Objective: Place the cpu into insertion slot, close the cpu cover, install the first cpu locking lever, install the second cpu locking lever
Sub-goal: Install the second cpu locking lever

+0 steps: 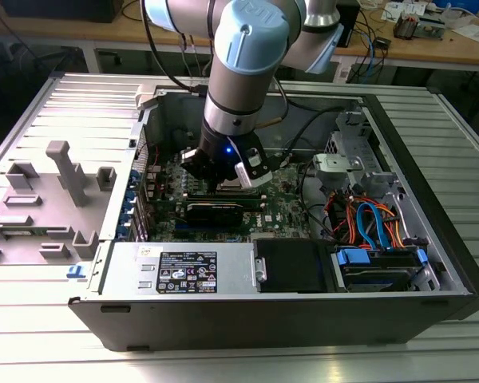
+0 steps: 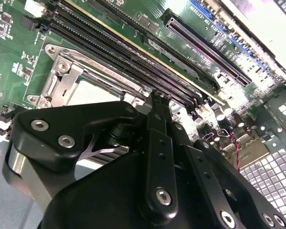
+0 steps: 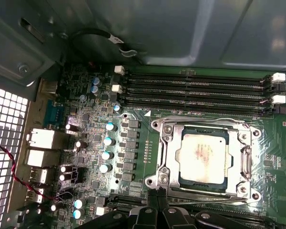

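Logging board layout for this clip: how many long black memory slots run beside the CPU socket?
4, in the first wrist view: parallel memory slots stacked side by side between the case wall and the insertion slot, which holds the cpu.

The cpu had a dull silver-grey top with a faint brownish smudge. The cpu cover around it was shiny silver. The circuit board was green — dotted with little silver-and-blue cans. The memory slots were black. The gripper was black with silver screws — the arm pale blue and grey.
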Tool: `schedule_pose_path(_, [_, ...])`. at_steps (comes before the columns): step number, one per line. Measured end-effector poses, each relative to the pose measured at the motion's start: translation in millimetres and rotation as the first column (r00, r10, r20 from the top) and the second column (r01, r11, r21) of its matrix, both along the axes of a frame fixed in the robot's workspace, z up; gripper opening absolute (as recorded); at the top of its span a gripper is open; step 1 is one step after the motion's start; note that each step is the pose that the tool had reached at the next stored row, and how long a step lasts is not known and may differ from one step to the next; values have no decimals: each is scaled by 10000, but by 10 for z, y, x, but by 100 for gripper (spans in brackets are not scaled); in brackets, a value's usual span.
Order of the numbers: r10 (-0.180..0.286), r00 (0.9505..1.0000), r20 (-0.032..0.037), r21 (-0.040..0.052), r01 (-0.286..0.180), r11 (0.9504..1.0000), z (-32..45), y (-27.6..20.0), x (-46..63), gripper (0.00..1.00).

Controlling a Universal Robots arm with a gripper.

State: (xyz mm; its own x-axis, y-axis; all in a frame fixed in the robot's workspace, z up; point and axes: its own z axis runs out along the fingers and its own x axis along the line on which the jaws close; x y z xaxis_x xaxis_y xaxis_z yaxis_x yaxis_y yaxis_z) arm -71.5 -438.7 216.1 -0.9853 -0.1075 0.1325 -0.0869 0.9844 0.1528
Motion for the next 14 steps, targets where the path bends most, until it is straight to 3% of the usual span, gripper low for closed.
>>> schedule_pose_path(14, [0, 10000, 1, 84, 0, 10000, 0, 0, 0, 11])
